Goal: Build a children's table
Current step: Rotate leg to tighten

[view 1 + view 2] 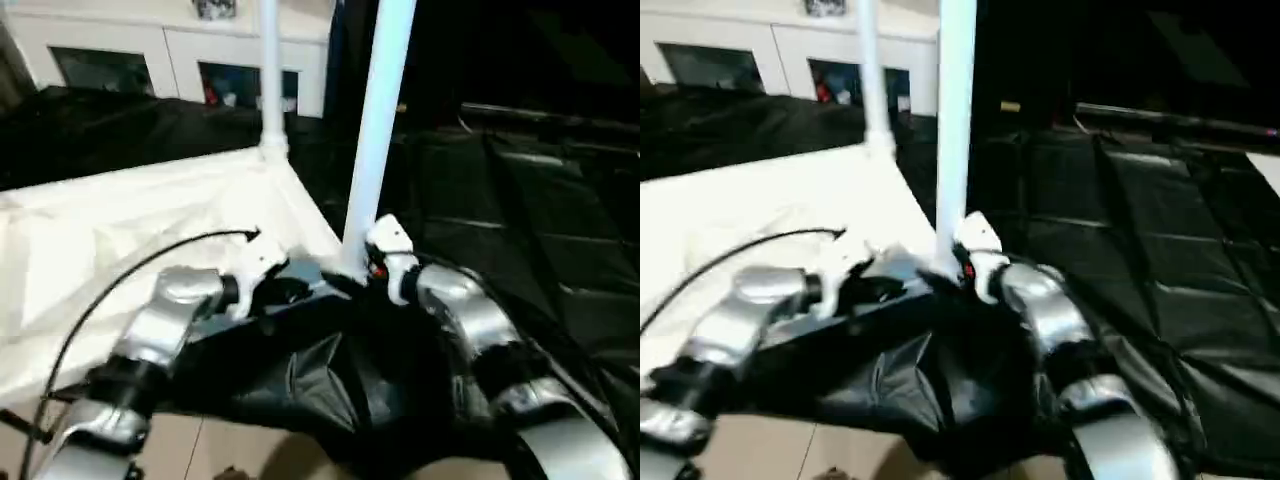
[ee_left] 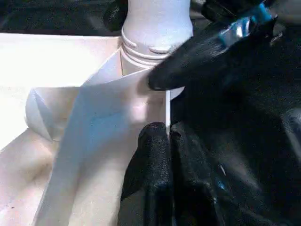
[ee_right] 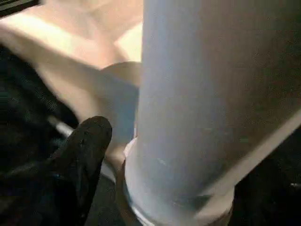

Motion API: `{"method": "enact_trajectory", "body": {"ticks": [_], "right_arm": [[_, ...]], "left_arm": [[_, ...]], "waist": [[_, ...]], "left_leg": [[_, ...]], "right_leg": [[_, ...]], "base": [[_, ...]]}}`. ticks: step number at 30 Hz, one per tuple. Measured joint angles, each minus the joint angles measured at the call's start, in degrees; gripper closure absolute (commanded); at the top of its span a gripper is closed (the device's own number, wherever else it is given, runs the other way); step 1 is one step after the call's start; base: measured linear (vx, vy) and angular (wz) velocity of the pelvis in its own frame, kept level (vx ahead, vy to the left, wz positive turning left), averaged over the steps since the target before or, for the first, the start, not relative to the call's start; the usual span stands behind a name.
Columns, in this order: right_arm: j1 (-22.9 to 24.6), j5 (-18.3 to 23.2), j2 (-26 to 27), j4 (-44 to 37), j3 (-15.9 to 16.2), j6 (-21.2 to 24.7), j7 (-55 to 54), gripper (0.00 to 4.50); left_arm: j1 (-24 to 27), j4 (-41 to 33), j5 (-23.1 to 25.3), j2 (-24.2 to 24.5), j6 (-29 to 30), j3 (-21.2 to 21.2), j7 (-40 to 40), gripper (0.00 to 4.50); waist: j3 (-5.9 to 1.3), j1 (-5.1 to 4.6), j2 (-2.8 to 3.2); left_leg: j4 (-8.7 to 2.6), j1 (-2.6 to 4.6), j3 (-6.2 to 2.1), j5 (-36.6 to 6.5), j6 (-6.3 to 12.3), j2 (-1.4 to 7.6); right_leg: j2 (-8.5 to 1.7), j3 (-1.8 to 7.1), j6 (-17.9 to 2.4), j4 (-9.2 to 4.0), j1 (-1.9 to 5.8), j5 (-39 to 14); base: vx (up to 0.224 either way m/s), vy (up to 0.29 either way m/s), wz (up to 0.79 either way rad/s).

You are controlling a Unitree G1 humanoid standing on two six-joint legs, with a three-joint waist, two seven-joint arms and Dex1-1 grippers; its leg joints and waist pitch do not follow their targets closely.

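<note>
The children's table top (image 1: 120,230) lies upside down on black matting, its ribbed underside facing up. Two white legs stand upright in its corner sockets, one at the far corner (image 1: 269,80) and one at the near corner (image 1: 378,120). My left gripper (image 1: 315,287) is at that near corner, shut on the thin rim wall (image 2: 167,110) beside the socket. My right gripper (image 1: 362,268) sits around the base of the near leg (image 3: 197,103). Its jaws are open, and one finger (image 3: 87,146) stands a little clear of the tube.
A white cabinet with glass doors (image 1: 150,50) runs along the back. Black mats (image 1: 540,200) cover the floor to the right and behind. A black cable (image 1: 130,270) arcs over my left forearm. Tan floor (image 1: 230,450) shows at the near edge.
</note>
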Motion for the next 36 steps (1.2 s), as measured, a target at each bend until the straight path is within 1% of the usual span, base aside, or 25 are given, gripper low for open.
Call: {"method": "enact_trajectory", "body": {"ticks": [4,7,11,12,13,15,18,20,22,26,31,34,36], "right_arm": [[1.78,1.15,-4.15,-3.92,2.68,-0.18,8.96,0.57],[2.72,1.85,-5.59,-6.27,3.47,-0.05,13.6,0.57],[3.04,1.98,-5.9,-6.46,3.82,0.09,15.88,0.57],[3.04,2.02,-5.98,-6.51,3.85,0.11,16.17,0.83],[3.05,2.22,-5.98,-6.52,3.87,0.13,16.41,0.83],[3.08,2.92,-5.99,-6.69,3.94,0.52,16.69,0.97],[3.57,3.29,-6.2,-8.08,3.99,1.56,17.92,1.31],[3.71,3.33,-6.25,-8.14,3.99,1.67,18.16,1.36],[3.76,3.37,-6.26,-8.17,4.01,1.73,18.24,1.64],[3.9,3.49,-6.27,-8.19,4.02,1.83,18.35,1.77],[3.95,3.6,-6.28,-8.55,4.03,2.43,18.37,1.8],[3.98,3.55,-5.88,-8.54,3.95,2.68,17.01,1.8],[3.97,3.12,-4.19,-7.44,3.19,2.8,13.4,1.8]], "left_arm": [[1.05,-1.21,-1.41,2.32,-0.09,-0.46,-4.95,4.5],[1.81,-1.94,-2.15,3.74,-0.9,-0.75,-7.87,4.5],[2.31,-2.88,-2.57,4.84,-1.01,-0.99,-9.45,4.5],[2.46,-3.06,-2.79,5.1,-1.01,-1.08,-9.77,4.5],[2.59,-3.28,-2.94,5.27,-1.0,-1.11,-9.99,4.5],[2.86,-3.71,-3.32,5.67,-0.94,-1.15,-10.56,4.5],[3.22,-4.45,-3.39,5.99,-0.73,-1.14,-11.37,4.5],[3.35,-4.49,-3.41,6.1,-0.67,-1.15,-11.85,4.5],[3.37,-4.51,-3.41,6.13,-0.62,-1.15,-11.9,4.5],[3.42,-4.59,-3.45,6.21,-0.4,-1.22,-12.04,4.5],[3.66,-5.08,-3.44,6.32,-0.37,-1.23,-11.98,4.5],[3.66,-5.03,-3.33,6.24,-0.41,-1.23,-11.28,4.5],[3.47,-4.31,-2.67,5.49,-0.59,-1.16,-8.99,4.5]], "waist": [[0.03,0.46,-0.04],[0.04,0.71,-0.07],[0.07,0.93,-0.15],[0.06,0.98,-0.17],[0.06,1.03,-0.17],[0.06,1.12,-0.17],[0.06,1.28,-0.17],[0.06,1.34,-0.17],[0.06,1.38,-0.17],[0.06,1.38,-0.17],[0.05,1.37,-0.19],[0.05,1.3,-0.19],[0.03,1.16,-0.21]], "left_leg": [[-0.04,-0.01,-0.02,0.0,0.0,0.01],[-0.01,-0.02,-0.02,0.0,0.0,0.02],[0.02,-0.05,-0.02,0.0,0.0,0.02],[0.02,-0.05,-0.02,0.0,0.0,0.02],[0.01,-0.05,-0.02,0.0,0.0,0.02],[0.0,-0.06,-0.02,0.0,0.0,0.02],[0.02,-0.09,-0.02,0.0,0.01,0.02],[0.03,-0.11,-0.02,0.0,0.01,0.02],[0.03,-0.1,-0.02,0.0,0.01,0.02],[0.03,-0.1,-0.02,0.0,0.0,0.02],[0.03,-0.1,-0.02,0.0,0.01,0.02],[0.03,-0.09,-0.02,0.0,0.0,0.02],[0.04,-0.01,-0.02,0.0,0.0,0.02]], "right_leg": [[0.01,-0.02,0.01,0.01,-0.01,0.0],[0.01,-0.03,0.0,0.01,0.0,0.0],[0.01,-0.03,0.0,0.0,-0.01,0.0],[0.01,-0.03,0.0,-0.01,-0.01,0.0],[0.01,-0.03,0.0,-0.02,-0.01,-0.01],[0.01,-0.03,0.01,-0.02,-0.02,-0.01],[0.01,-0.03,0.01,-0.03,-0.03,-0.01],[0.01,-0.03,0.01,-0.04,-0.03,-0.01],[0.01,-0.03,0.01,-0.03,-0.02,-0.01],[0.01,-0.03,0.01,-0.02,-0.02,-0.01],[0.01,-0.03,0.01,-0.04,-0.02,-0.01],[0.01,-0.03,0.0,-0.02,-0.02,-0.01],[0.01,-0.03,-0.02,0.0,0.02,0.01]], "base": [[0.0,0.0,0.0],[0.0,0.0,0.0],[0.0,0.0,0.0],[0.0,0.0,0.0],[0.0,0.0,0.0],[0.0,0.0,0.0],[0.0,0.0,0.0],[0.0,0.0,0.0],[0.0,0.0,0.0],[0.0,0.0,0.0],[0.0,0.0,0.0],[0.0,0.0,0.0],[0.0,0.0,0.0]]}}
